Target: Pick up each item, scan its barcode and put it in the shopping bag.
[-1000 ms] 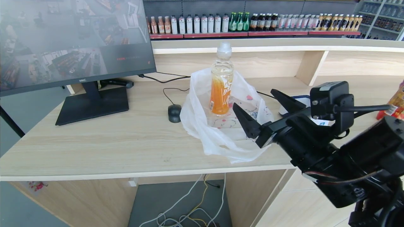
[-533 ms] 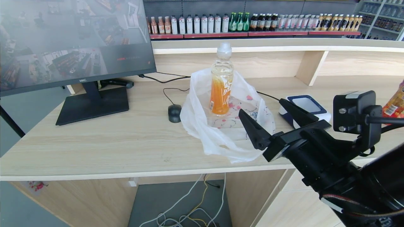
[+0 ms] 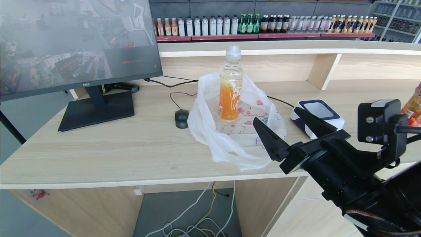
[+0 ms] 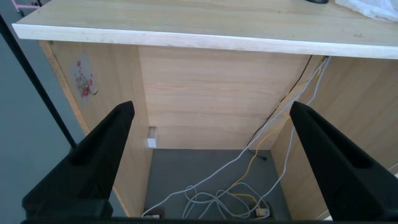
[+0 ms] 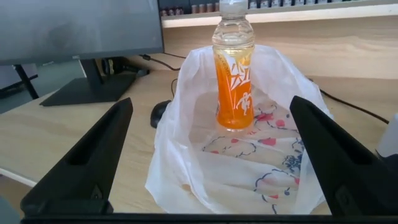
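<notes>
One clear plastic bottle of orange drink (image 3: pixel 231 89) with a pale cap, standing upright inside the thin white plastic shopping bag (image 3: pixel 227 148) with little red and blue prints, mid-counter on the head cam. Bag mouth wide open, slumped around the bottle's base on the light wood counter (image 3: pixel 115 148). Right gripper (image 3: pixel 275 115) hanging just off the bag's right side, black fingers spread wide, nothing between them, not touching bag or bottle. Just beyond those fingers, a white box scanner with a navy rim (image 3: pixel 317 112), sat beside the bag. Small black mouse (image 3: pixel 182 118) just left of the bag, big black monitor (image 3: pixel 75 42) on its stand further left. Second orange-labelled bottle (image 3: pixel 413 105) poking in at the far right edge, well apart from the bag. Long store shelf of bottled drinks (image 3: pixel 263 23) way in the back.

Left wrist cam next: left gripper (image 4: pixel 211 107) out in front of the countertop's front edge, fingers wide apart, holding nothing. Pointing at the wood panel under the counter, with loose white and yellow cables (image 4: pixel 217 198) on the floor.

Right wrist cam: looking straight into the open bag between two splayed black fingers. Same bottle upright toward the far side of the bag, bag walls bunched up around it. Mouse and monitor base off behind the bag on the counter.
</notes>
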